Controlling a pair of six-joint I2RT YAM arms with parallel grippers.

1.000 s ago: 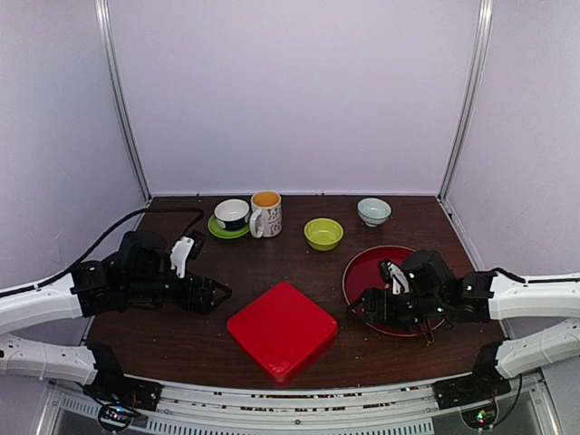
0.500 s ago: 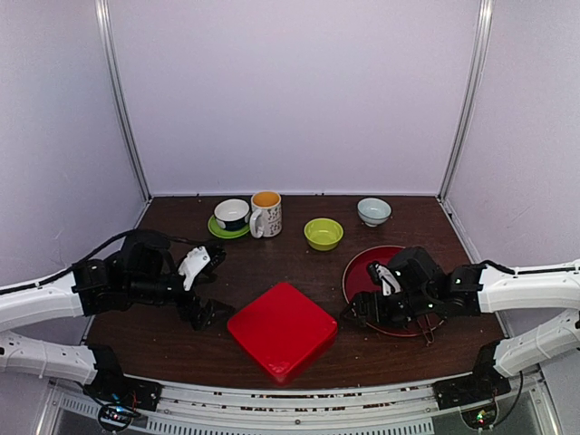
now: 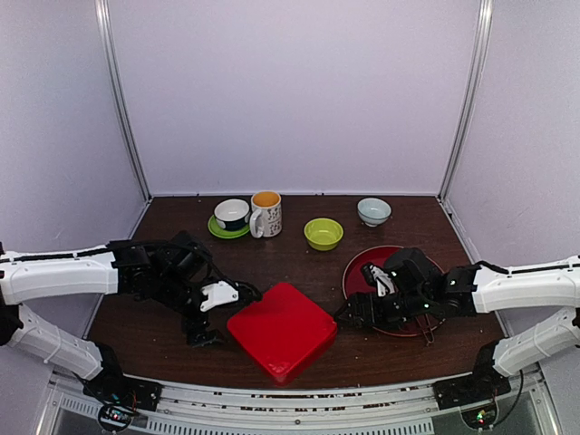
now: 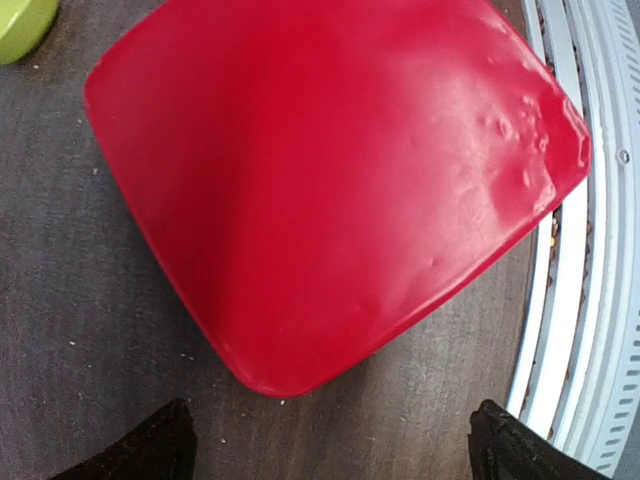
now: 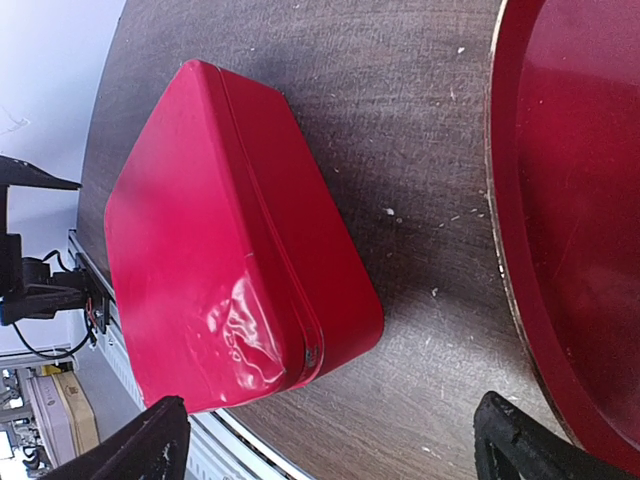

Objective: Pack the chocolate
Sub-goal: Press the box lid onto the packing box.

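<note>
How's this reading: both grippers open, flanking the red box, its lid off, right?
No, the lid is on: the right wrist view shows the red box closed along its seam. The left gripper and right gripper are open, flanking it.

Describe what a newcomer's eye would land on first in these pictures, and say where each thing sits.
The bright red square box, lid shut, dominates the dark table near its front edge, in the middle. The left pincer and right pincer flank it, both open and holding nothing. A round red plate lies just right of the box, partly under the right arm.
</note>
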